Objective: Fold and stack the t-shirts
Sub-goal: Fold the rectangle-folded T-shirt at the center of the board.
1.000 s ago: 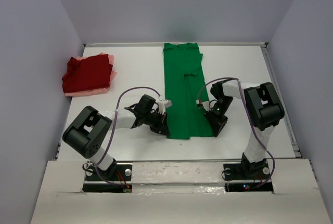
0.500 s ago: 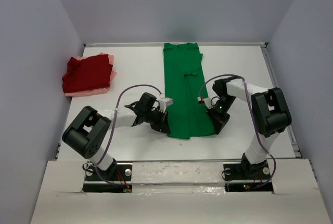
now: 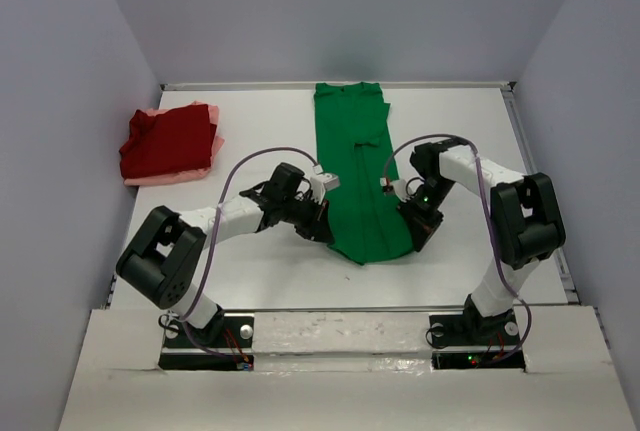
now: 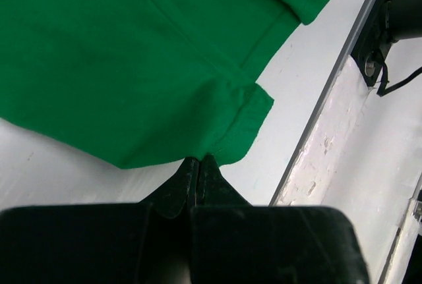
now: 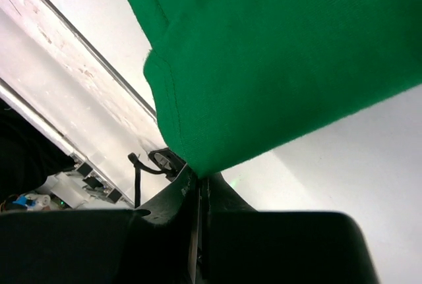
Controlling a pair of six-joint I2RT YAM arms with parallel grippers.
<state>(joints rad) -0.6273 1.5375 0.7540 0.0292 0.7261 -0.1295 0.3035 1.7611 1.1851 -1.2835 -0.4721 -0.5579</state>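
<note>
Both shut on the green t-shirt (image 3: pixel 352 166) hem: left claw (image 3: pixel 322 228) pinches the near-left corner, right claw (image 3: pixel 418 234) the near-right. Shirt's long axis runs straight ahead of both claws, collar at far end; arms equally near, so I'd expect a forward fold together

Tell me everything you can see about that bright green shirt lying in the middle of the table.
The green t-shirt is soft, plain cloth with a stitched hem. It is folded lengthwise into a long narrow strip and lies on the white table, with the collar end toward the far edge and the hem toward the arms. A small crease shows near its middle. The left gripper and right gripper each pinch one near corner, so the hem end looks rounded and drawn in.
</note>
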